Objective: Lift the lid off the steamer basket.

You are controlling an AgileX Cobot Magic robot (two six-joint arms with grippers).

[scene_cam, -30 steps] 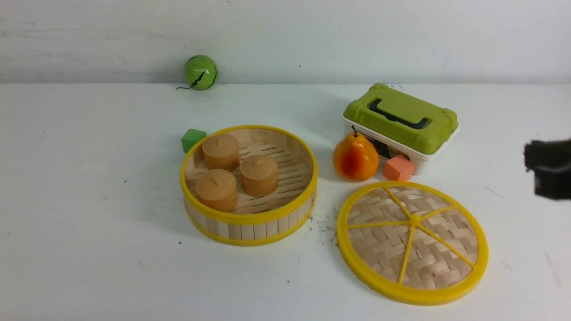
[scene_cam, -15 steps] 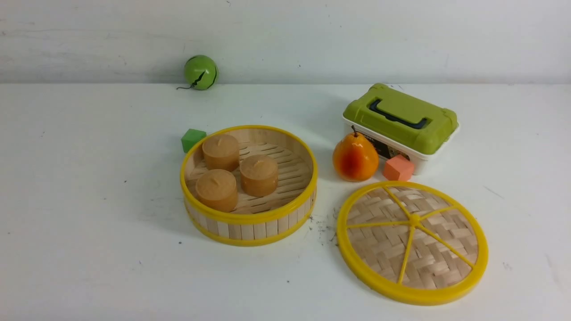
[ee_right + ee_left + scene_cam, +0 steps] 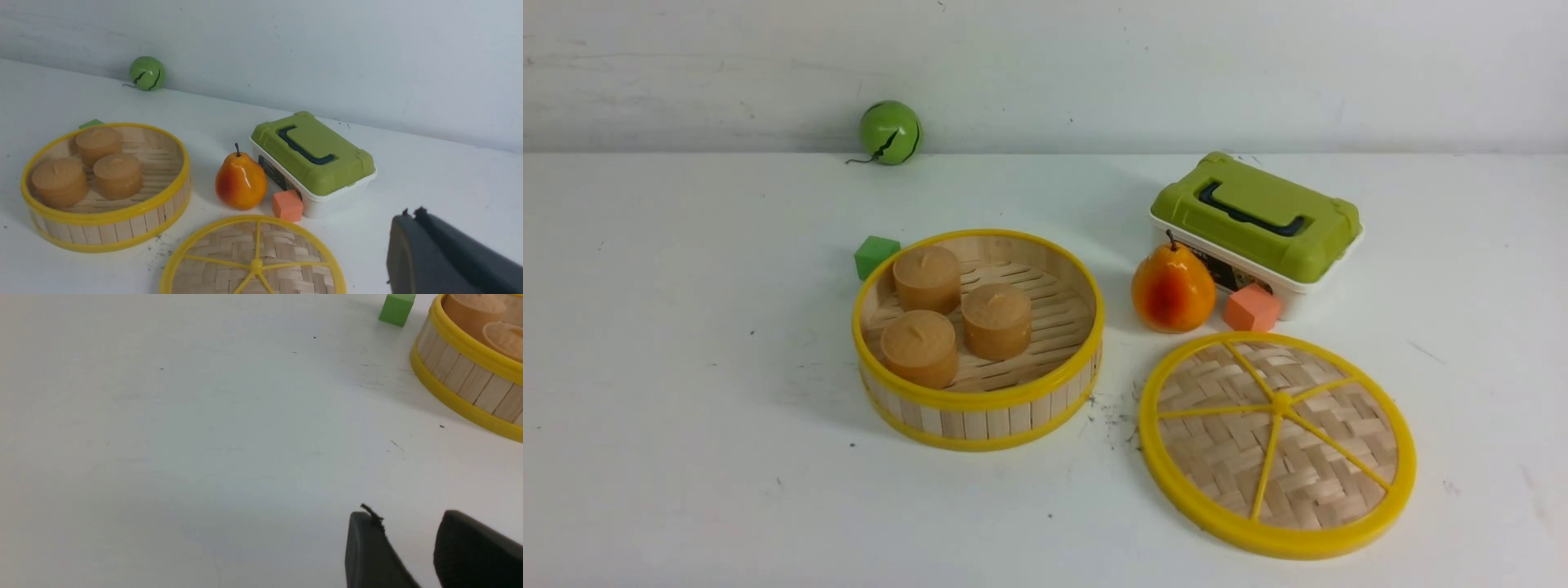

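Front view, lid: the lid [image 3: 1278, 445] lies flat on the bench [image 3: 686, 425], off the steamer basket [image 3: 980, 400] and just beside it on the robot's right. A narrow strip of bench separates the 2 rims.
Front view, basket: its top is open, and 3 brown cylinders [image 3: 996, 320] stand on the slatted floor.
Front view, neighbours: a pear [image 3: 1174, 287] and an orange cube [image 3: 1252, 308] sit just behind the lid's far rim. Neither tool shows.
Left wrist view, left tool: the left tool [image 3: 408, 522] hangs over bare bench, fingers apart by a moderate gap and holding nothing. Only the basket's wall and a green cube [image 3: 396, 309] lie ahead; the lid is out of sight.
Right wrist view, right tool: the right tool [image 3: 412, 216] carries nothing. Its fingers look close together, and they are shut.
Right wrist view, relation: the lid lies on the bench just ahead of this tool, with the basket farther off, so the right arm is the nearer one. The lid is round and has no long axis.
Judgement: the removal looks complete.
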